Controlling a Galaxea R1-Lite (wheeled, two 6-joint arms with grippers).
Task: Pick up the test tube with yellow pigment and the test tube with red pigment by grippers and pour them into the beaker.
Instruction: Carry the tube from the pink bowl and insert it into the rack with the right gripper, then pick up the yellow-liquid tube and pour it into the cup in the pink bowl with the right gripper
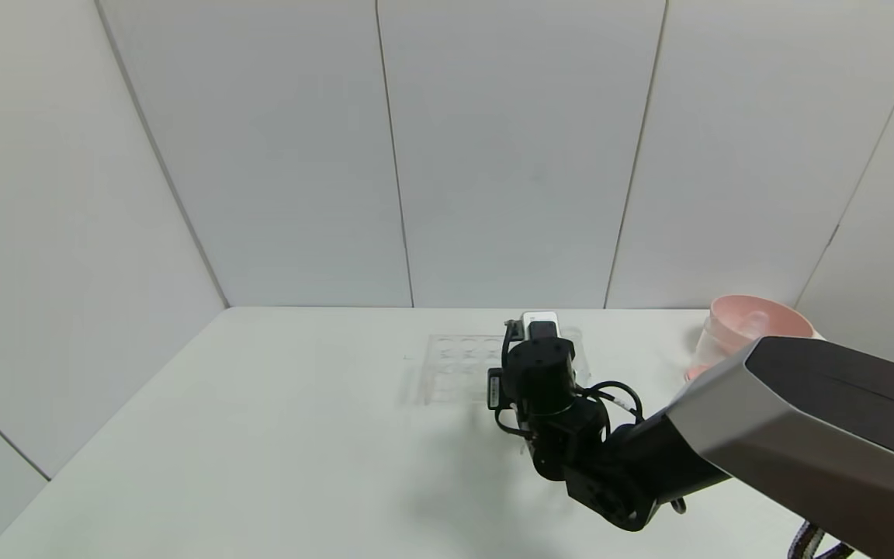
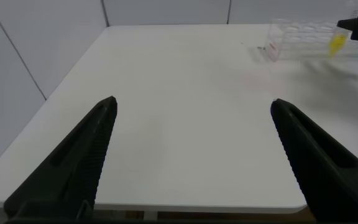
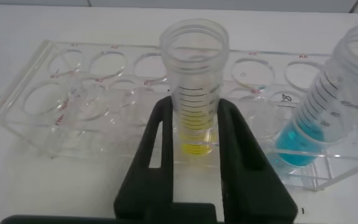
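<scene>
The test tube with yellow pigment [image 3: 194, 68] stands in the clear tube rack [image 3: 73, 93]. My right gripper [image 3: 196, 107] is shut on it, with one black finger pressed to each side of its lower half. In the head view my right wrist [image 1: 544, 373] hangs over the rack [image 1: 455, 365] and hides the tube. The left wrist view shows the yellow tube [image 2: 337, 43] far off in the rack. My left gripper [image 2: 192, 102] is open and empty above the bare near-left tabletop. The test tube with red pigment and the beaker do not show clearly.
A tube with blue liquid [image 3: 316, 124] stands in the rack close beside the yellow one. A pink bowl [image 1: 757, 322] sits at the back right of the white table [image 1: 299, 435]. White walls close in the back and both sides.
</scene>
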